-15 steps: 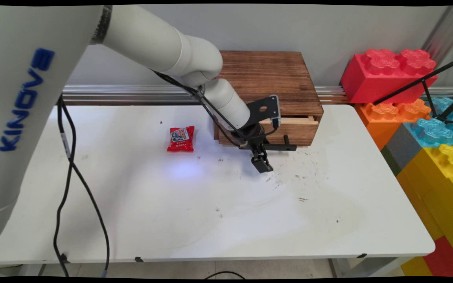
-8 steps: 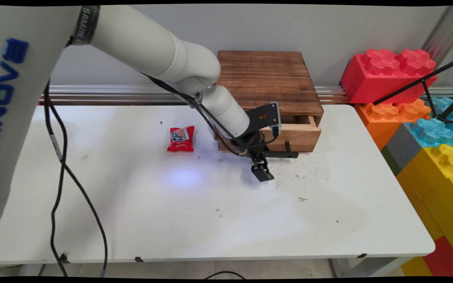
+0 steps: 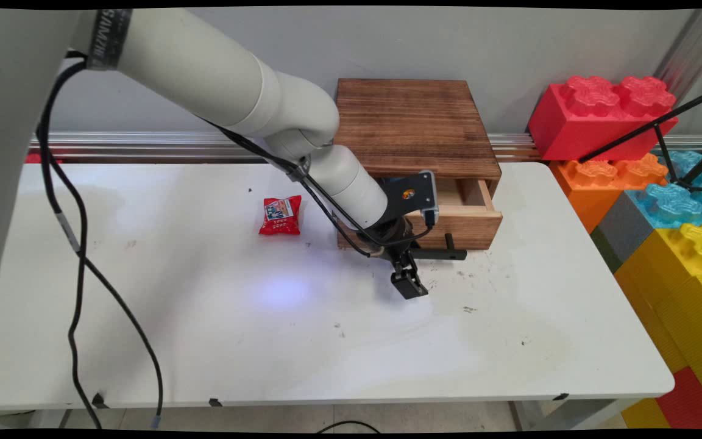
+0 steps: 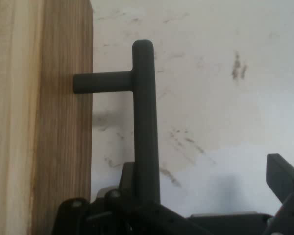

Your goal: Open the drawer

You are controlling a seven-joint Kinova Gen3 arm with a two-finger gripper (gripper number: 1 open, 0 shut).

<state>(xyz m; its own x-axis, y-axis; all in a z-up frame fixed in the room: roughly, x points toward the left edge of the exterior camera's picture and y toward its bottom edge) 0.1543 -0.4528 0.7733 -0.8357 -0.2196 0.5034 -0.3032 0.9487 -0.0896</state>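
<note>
The arm reaches in from the upper left and its black jaws hang low at the front of a small wooden drawer box (image 3: 415, 125), just above the bench (image 3: 326, 341). They sit at the left end of the drawer's black bar handle (image 3: 445, 254).

In the hand view the handle runs up from the linkage, held off the pale wood of the drawer front (image 3: 467, 221) by 1 short post. The bar lies close against the jaws' left side. The 1 finger (image 4: 282, 175) that shows clearly stands well apart from the bar on the right. So the jaws are spread around the bar, not pinching it, and I judge that only the left side bears on it.

The drawer itself stands partly out of the box, with a strip of its bare inside showing behind the front panel.

A red snack packet (image 3: 280, 215) lies flat on the bench to the left of the box, apart from both the box and the arm. Black cables (image 3: 77, 244) droop from the arm on the left. Large red, orange, blue and yellow toy bricks (image 3: 607, 116) are stacked off the bench's right end.
</note>
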